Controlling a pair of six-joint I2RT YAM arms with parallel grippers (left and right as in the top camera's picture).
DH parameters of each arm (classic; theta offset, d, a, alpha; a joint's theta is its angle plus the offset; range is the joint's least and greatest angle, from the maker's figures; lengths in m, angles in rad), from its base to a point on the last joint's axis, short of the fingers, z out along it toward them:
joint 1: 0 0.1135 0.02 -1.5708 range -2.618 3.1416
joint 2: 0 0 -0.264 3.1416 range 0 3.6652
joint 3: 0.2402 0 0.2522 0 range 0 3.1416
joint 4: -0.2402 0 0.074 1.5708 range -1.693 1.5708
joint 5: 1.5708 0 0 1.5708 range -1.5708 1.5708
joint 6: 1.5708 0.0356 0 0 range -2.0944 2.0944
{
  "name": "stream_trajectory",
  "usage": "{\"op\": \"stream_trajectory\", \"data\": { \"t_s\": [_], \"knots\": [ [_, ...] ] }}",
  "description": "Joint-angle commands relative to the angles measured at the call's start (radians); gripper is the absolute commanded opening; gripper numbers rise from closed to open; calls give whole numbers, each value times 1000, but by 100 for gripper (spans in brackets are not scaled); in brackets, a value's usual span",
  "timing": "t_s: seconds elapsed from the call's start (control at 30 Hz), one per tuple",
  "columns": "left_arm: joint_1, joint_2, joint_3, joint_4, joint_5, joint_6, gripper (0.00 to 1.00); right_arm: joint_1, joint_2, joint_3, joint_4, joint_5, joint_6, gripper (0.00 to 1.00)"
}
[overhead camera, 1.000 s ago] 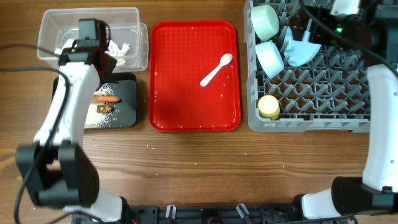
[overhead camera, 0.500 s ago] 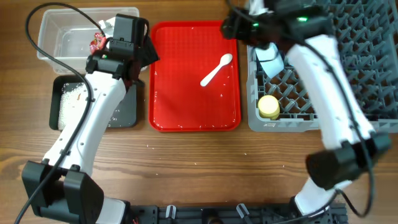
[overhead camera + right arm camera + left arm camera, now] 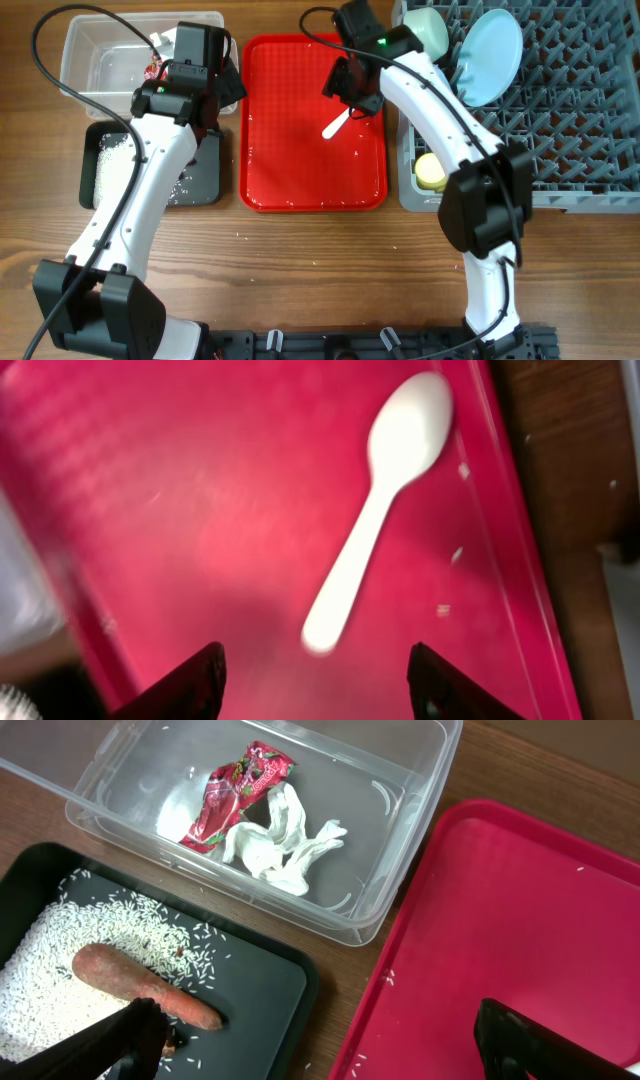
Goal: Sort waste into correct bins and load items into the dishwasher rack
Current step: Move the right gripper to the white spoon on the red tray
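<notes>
In the left wrist view the clear tub (image 3: 420, 780) holds the crumpled red-and-white wrapper (image 3: 240, 795) and the white paper scrap (image 3: 280, 845). The black tray (image 3: 270, 990) carries loose rice (image 3: 60, 960) and the orange-brown stick (image 3: 140, 985). My left gripper (image 3: 320, 1050) hangs open and empty over the gap between black tray and red tray. The white spoon (image 3: 375, 510) lies on the red tray (image 3: 200, 480), its handle end just ahead of my open right gripper (image 3: 320, 685), which holds nothing. The grey rack (image 3: 540, 130) carries the light-blue plate (image 3: 490, 45), pale green bowl (image 3: 425, 30) and yellow cup (image 3: 432, 172).
From overhead the clear tub (image 3: 100, 55) and black tray (image 3: 110, 175) sit left of the red tray (image 3: 300, 170), and the rack fills the right. A few rice grains (image 3: 355, 152) are scattered on the red tray. Bare wooden table (image 3: 320, 270) lies in front.
My right arm has swung from the rack to over the red tray above the spoon, its jaws narrowing. My left gripper has opened and shifted right; the wrapper now shows in the tub.
</notes>
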State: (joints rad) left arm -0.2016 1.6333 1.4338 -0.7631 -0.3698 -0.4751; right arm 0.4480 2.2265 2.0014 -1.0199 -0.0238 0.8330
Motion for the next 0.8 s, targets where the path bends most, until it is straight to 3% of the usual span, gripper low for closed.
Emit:
{"op": "stream_trajectory", "data": {
  "t_s": [0.0, 0.37, 0.77],
  "knots": [
    [4, -5, 8, -3, -17, 16, 100, -1, 72, 1, 45, 95, 62, 57],
    [3, -5, 8, -3, -17, 16, 100, -2, 172, 1, 106, 269, 55, 48],
    [3, -5, 8, -3, -17, 16, 100, -5, 237, 1, 168, 283, -27, 46]
  ]
}}
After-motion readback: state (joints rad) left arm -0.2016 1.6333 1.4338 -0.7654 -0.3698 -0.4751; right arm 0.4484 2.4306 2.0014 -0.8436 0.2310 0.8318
